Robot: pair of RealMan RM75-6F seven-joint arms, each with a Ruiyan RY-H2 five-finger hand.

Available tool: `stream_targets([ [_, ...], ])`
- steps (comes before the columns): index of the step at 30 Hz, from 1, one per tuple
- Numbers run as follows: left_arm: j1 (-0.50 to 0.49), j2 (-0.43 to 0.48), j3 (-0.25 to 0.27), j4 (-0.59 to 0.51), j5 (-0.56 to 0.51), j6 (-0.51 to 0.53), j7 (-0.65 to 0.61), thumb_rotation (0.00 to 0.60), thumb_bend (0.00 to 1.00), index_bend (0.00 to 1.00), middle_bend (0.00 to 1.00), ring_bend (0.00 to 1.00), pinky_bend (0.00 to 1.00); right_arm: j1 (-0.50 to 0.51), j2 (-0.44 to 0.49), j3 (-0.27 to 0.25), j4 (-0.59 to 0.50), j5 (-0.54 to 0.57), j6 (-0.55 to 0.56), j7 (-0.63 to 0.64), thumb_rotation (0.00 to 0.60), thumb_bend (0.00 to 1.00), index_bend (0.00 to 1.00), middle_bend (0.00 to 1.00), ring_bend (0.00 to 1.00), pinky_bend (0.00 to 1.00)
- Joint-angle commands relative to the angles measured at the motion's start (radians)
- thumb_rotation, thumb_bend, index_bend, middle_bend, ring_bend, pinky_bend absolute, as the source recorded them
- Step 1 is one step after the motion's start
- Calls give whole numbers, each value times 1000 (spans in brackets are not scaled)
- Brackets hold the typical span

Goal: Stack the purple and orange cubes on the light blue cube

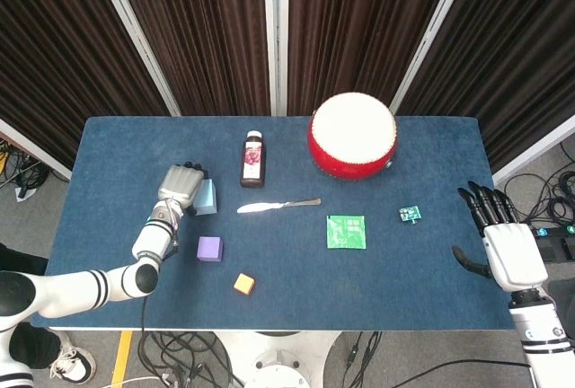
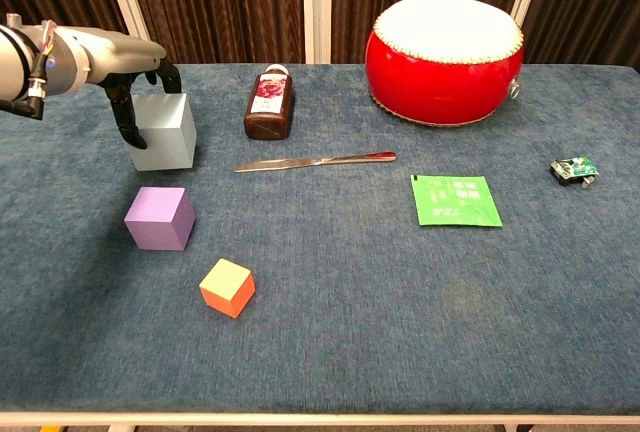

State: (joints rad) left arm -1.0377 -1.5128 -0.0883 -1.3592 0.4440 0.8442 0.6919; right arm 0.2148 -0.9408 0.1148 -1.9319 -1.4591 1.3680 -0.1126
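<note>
The left robot hand (image 2: 140, 77) grips the light blue foam cube (image 2: 163, 131) resting on the blue worktop (image 2: 400, 282), the purple cube (image 2: 159, 218) and small orange cube (image 2: 227, 288) nearer the robot, while the right robot hand (image 1: 503, 249) hangs open, well apart.

Head cam sits high, looks steeply down: whole blue table (image 1: 296, 280), curtains behind, floor around. Chest cam sits low at the near edge, faces across the table (image 2: 330, 352), closer in. Both share my left hand (image 1: 180, 189) and the red drum (image 2: 445, 47).
</note>
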Motion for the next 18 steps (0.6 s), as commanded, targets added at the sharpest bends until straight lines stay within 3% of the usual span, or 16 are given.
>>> stream_targets([
  [1, 6, -4, 0, 11, 18, -10, -15, 600, 210, 456, 323, 209, 328, 2, -2, 0, 0, 2, -3, -4, 600, 198, 0, 0, 0, 0],
  [18, 27, 9, 11, 7, 108, -24, -58, 600, 174, 357, 308, 209, 321, 3, -1, -3, 0, -4, -3, 0, 600, 197, 0, 0, 0, 0],
])
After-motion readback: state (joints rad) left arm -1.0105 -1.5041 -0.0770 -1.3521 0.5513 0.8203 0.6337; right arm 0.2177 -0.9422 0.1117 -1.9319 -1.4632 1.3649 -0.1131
